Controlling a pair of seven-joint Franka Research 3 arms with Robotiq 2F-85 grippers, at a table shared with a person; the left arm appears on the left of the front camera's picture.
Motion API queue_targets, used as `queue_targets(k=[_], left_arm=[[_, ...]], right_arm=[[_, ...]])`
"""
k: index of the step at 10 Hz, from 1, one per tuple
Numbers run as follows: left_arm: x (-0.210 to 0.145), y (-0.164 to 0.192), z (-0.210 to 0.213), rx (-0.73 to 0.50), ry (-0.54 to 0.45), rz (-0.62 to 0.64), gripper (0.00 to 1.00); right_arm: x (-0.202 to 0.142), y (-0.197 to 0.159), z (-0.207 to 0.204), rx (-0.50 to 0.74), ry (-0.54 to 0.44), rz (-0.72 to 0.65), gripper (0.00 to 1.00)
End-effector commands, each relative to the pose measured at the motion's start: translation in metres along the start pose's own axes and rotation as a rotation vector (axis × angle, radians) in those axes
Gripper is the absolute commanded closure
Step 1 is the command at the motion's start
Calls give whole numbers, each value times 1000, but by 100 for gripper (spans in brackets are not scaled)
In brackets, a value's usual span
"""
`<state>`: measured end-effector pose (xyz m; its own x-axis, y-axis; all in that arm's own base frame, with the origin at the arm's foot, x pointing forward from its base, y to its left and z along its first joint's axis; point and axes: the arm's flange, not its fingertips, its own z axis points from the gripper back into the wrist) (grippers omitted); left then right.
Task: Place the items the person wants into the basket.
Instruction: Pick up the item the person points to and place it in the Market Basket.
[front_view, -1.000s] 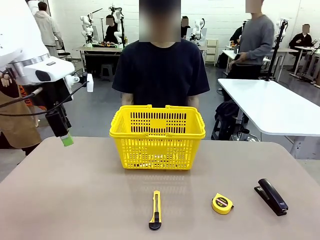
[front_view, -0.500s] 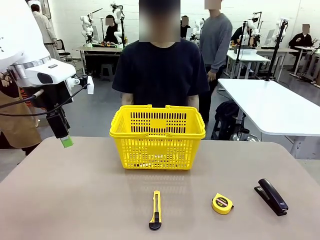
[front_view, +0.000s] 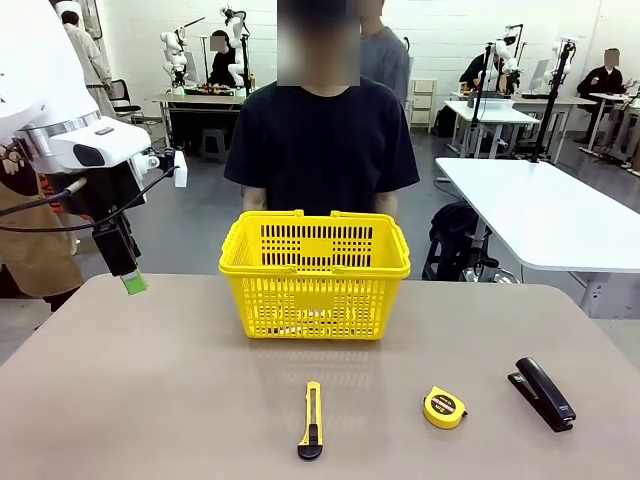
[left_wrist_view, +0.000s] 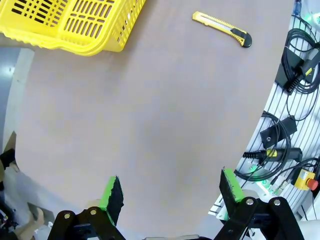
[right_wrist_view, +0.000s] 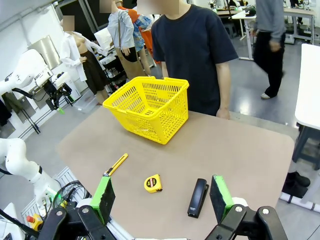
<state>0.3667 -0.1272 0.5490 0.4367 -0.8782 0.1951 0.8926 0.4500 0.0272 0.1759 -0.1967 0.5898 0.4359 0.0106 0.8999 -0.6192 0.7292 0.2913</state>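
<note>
Front view puts the stapler (front_view: 543, 394) flat on the bench (front_view: 150, 380), at the near right, well apart from the basket (front_view: 315, 300), which stands at the far middle in front of the person (front_view: 320, 140). A tape measure (front_view: 444, 407) lies just to its left and a knife (front_view: 312, 420) farther left; we judge neither is wanted.

We expect the stapler to be stiff and fairly heavy for its size, with a smooth black shell that could slip. Its upper arm is hinged at the back, so a pinch from top to bottom may press it down or let it swing. We would take it across its two long sides near the middle, with the fingers square to its length, so that it hangs level.

Our right end effector (right_wrist_view: 162, 192) is released, jaws wide, held high and well away from the stapler, pointing nearly level across the bench. Our left end effector (left_wrist_view: 170, 192) is likewise released and empty, raised over the bench's left side.
</note>
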Motion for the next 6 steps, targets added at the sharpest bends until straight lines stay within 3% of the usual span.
queue_targets(k=[1,2,3,6], left_arm=[[0,0,0,0,1,0,0],[-31,-7,16,-64,-205,-78,0],[-66,13,56,-138,-389,-173,0],[-157,24,81,-159,-652,-226,0]], right_arm=[[1,0,-2,15,-17,8,0],[1,0,-2,15,-17,8,0],[1,0,-2,15,-17,8,0],[1,0,-2,15,-17,8,0]])
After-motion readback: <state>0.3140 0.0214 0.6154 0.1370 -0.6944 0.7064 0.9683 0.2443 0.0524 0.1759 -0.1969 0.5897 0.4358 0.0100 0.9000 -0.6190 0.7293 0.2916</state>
